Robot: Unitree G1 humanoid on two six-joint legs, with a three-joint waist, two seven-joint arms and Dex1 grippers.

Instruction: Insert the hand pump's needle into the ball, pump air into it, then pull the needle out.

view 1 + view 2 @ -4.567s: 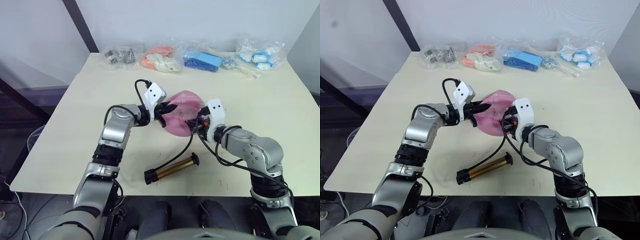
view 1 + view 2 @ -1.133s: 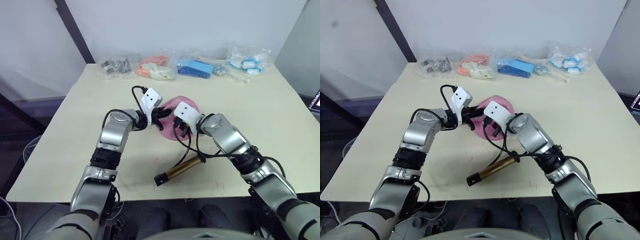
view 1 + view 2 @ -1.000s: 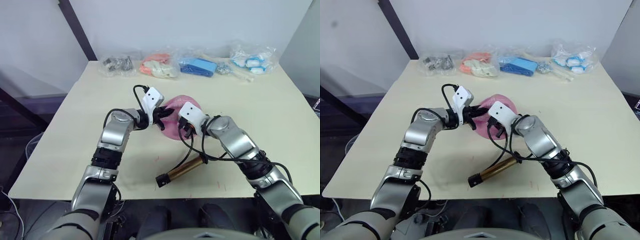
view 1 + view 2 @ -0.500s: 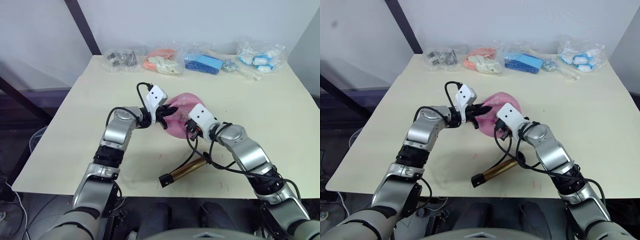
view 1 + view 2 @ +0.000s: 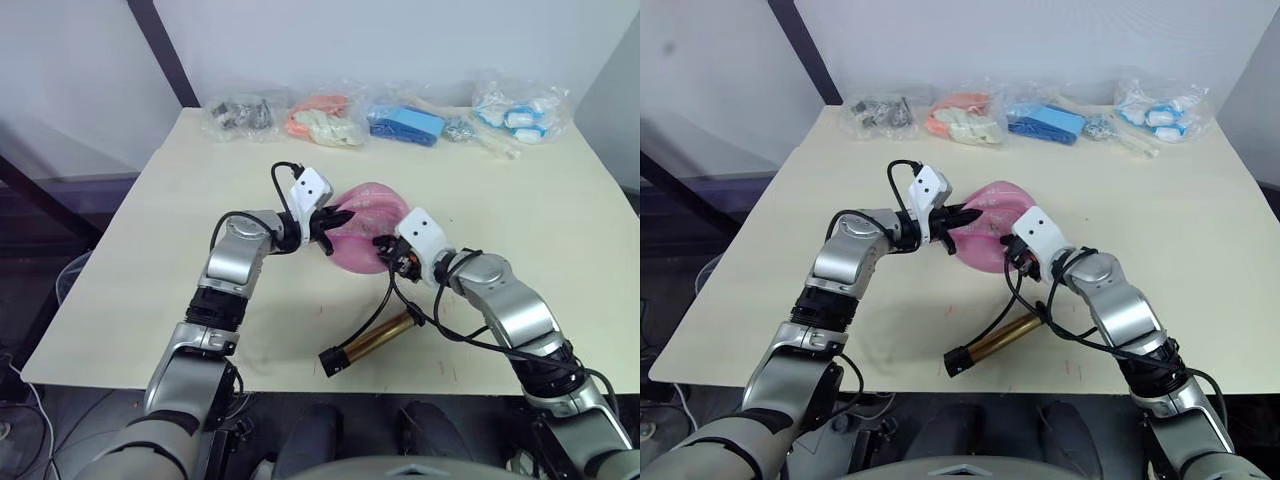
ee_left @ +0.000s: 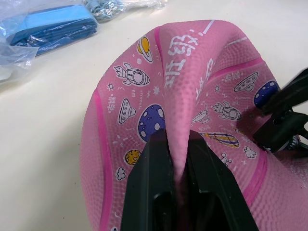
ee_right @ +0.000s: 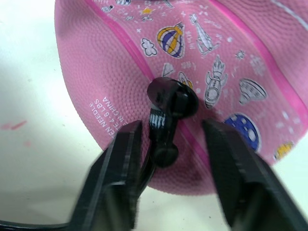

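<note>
The pink ball [image 5: 368,218], partly collapsed, lies mid-table. My left gripper [image 5: 331,222] is shut on a raised fold of the ball [image 6: 192,96], with both black fingers [image 6: 154,178] pinching the rubber. The needle's black fitting [image 7: 171,98] is pressed against the ball's surface, and its pin is hidden. My right gripper [image 7: 172,126] stands open at the ball's near right side. Its fingers [image 7: 120,178] flank the fitting with gaps on both sides. The thin black hose [image 5: 380,300] runs down to the hand pump [image 5: 372,340], which lies flat near the table's front edge.
Several clear bags line the table's far edge: dark parts [image 5: 240,113], orange items [image 5: 320,118], blue items [image 5: 405,122] and white-blue items [image 5: 515,108]. A dark pole [image 5: 165,50] slants behind the far left corner. The table's front edge [image 5: 250,378] is close to the pump.
The head camera has shifted. My right forearm shifted slightly further out to the ball's right side, with the gripper staying at the fitting. My left gripper kept its pinch on the ball.
</note>
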